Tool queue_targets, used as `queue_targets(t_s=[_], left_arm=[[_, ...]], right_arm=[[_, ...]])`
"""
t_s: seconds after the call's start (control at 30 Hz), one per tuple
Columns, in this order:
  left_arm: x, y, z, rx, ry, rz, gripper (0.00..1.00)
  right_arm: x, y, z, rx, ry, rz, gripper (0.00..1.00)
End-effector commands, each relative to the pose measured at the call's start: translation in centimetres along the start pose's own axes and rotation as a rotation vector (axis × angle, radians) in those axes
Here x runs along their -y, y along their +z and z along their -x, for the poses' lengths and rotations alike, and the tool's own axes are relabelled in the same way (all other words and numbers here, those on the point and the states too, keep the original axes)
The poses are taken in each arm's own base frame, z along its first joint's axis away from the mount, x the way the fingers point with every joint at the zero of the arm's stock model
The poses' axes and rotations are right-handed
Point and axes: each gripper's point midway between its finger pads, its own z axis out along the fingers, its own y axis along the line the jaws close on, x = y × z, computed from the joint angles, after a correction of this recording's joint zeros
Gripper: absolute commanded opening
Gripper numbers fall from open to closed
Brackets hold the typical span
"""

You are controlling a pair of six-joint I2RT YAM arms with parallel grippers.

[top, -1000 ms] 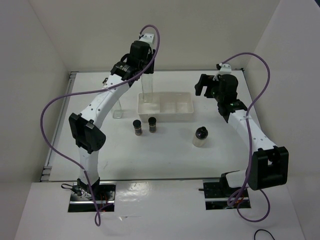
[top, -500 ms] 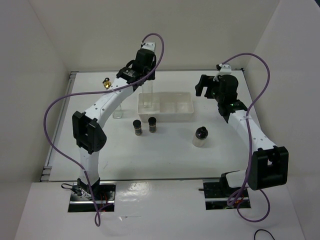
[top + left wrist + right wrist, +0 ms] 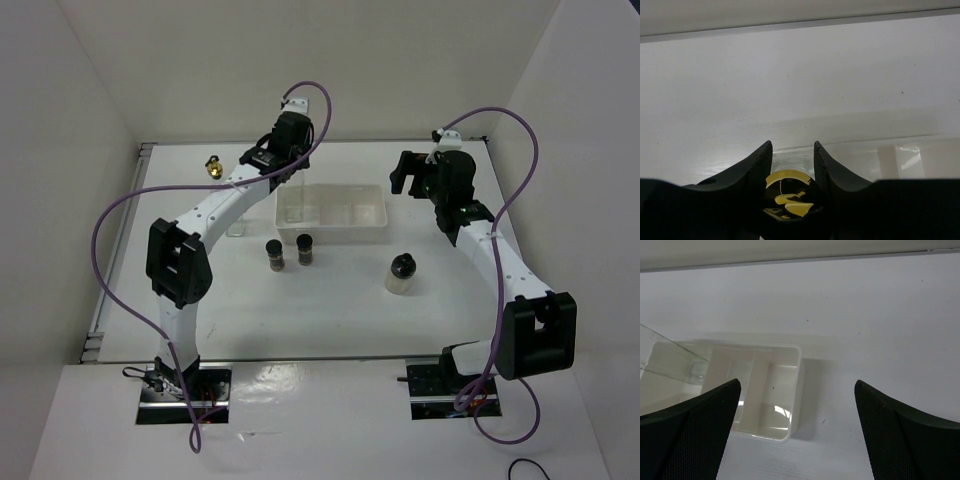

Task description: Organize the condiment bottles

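left tool (image 3: 792, 148) grips the tall bottle (image 3: 292, 193) upright (gold top (image 3: 787, 192) uppermost).

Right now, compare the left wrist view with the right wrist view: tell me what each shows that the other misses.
Only the left wrist view shows the gold pourer top of the tall clear glass bottle, clamped between the black fingers of the left gripper. Only the right wrist view shows that bottle's clear body at one end of the white rectangular divided tray, and the right gripper, open and empty. Both show the tray and the white table top.
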Motion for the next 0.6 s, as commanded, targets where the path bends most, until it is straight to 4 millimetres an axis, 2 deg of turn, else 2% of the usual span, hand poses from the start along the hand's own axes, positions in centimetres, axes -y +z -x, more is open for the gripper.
queue_targets(t_s=[0.0, 0.47, 0.57], left_arm=[[0.2, -2.1, 4.9, 0.145, -0.105, -0.020, 0.00], [0.4, -2.5, 6.1, 0.185, -0.106, -0.039, 0.00], [0.7, -2.0, 5.8, 0.188, -0.084, -0.047, 0.02]], right_arm=[[0.1, 0.3, 0.4, 0.020, -0.013, 0.008, 0.99], [0.0, 0.3, 0.3, 0.019, -0.013, 0.017, 0.99], [0.0, 0.3, 0.3, 0.019, -0.013, 0.017, 0.99]])
